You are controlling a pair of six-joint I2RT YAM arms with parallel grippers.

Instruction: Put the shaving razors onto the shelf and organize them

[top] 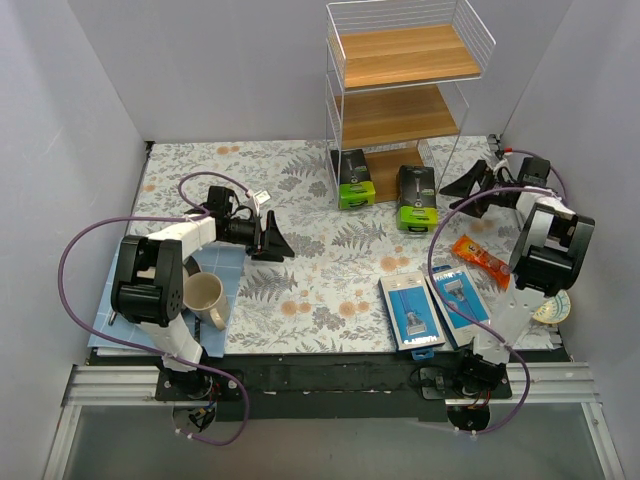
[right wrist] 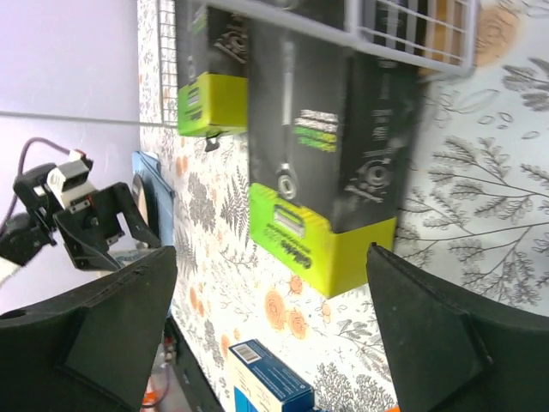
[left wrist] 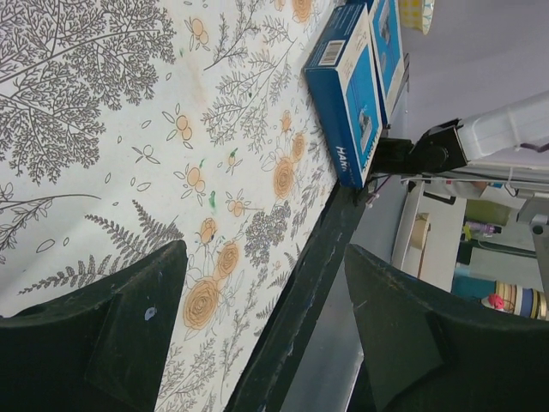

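Two blue razor packs lie flat side by side at the table's front right, one left of the other. In the left wrist view they show far ahead, the nearer pack in front of the second. The white wire shelf with wooden boards stands at the back; its upper two boards are bare. My left gripper is open and empty over the middle left of the table, also in its wrist view. My right gripper is open and empty beside the shelf's foot, also in its wrist view.
Two black-and-green razor boxes lean at the shelf's base, one left of the other, which fills the right wrist view. An orange snack packet lies right of centre. A mug stands on a blue mat.
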